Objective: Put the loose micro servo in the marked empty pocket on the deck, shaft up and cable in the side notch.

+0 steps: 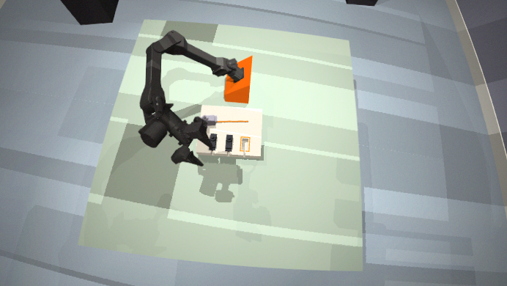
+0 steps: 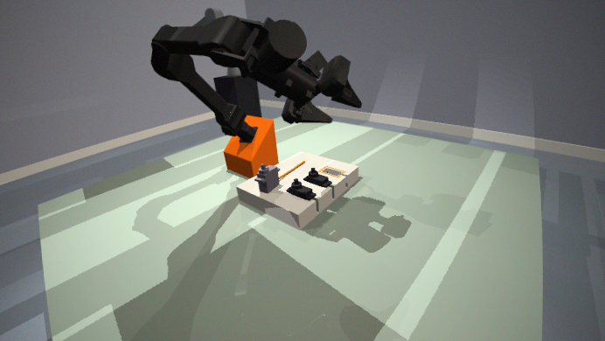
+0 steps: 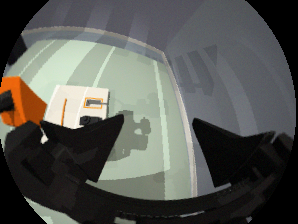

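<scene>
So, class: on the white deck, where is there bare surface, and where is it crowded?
Bare: the back strip of the deck beyond the orange cable, and the middle band between the cable and the pocket row. Crowded: the front row, holding two black servos and the orange-marked pocket, and the back left corner, where the grey servo stands under the open gripper.

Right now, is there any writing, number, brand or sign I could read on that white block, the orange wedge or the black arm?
None: no words, numbers or brand names can be read in any view.
The only sign is an orange outline around the empty pocket on the white deck; it carries no text.
The orange wedge, the grey servo and the open pincer show plain surfaces.
</scene>
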Robot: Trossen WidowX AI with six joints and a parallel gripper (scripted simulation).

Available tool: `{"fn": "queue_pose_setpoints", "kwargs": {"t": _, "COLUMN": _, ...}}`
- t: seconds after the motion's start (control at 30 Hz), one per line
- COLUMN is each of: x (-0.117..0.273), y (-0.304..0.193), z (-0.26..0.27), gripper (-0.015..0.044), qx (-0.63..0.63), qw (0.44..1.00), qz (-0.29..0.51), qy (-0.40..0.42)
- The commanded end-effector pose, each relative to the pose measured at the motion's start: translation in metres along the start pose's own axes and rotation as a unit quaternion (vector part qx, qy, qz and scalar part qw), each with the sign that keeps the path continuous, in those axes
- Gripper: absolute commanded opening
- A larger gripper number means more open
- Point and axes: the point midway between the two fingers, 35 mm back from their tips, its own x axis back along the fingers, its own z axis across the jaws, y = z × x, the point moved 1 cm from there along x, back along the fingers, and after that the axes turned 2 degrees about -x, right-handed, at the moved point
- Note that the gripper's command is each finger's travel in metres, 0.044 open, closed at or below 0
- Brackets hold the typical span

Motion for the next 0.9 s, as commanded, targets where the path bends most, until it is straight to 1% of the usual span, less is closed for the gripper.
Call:
{"fn": "queue_pose_setpoints", "kwargs": {"t": 0.0, "x": -0.005, "y": -0.005, "z": 0.041, "gripper": 0.044, "qx": -0.011, "qw": 0.996, "qz": 0.057, "qy": 0.063}}
{"fn": "queue_pose_setpoints", "kwargs": {"t": 0.23, "x": -0.007, "y": -0.013, "z": 0.098, "gripper": 0.044, "qx": -0.011, "qw": 0.979, "qz": 0.142, "qy": 0.146}}
{"fn": "queue_pose_setpoints", "kwargs": {"t": 0.5, "x": 0.004, "y": -0.025, "z": 0.159, "gripper": 0.044, "qx": 0.011, "qw": 0.943, "qz": 0.243, "qy": 0.226}}
{"fn": "queue_pose_setpoints", "kwargs": {"t": 0.77, "x": 0.025, "y": -0.038, "z": 0.213, "gripper": 0.044, "qx": 0.057, "qw": 0.893, "qz": 0.343, "qy": 0.286}}
{"fn": "queue_pose_setpoints", "kwargs": {"t": 0.87, "x": 0.03, "y": -0.041, "z": 0.223, "gripper": 0.044, "qx": 0.068, "qw": 0.882, "qz": 0.361, "qy": 0.294}}
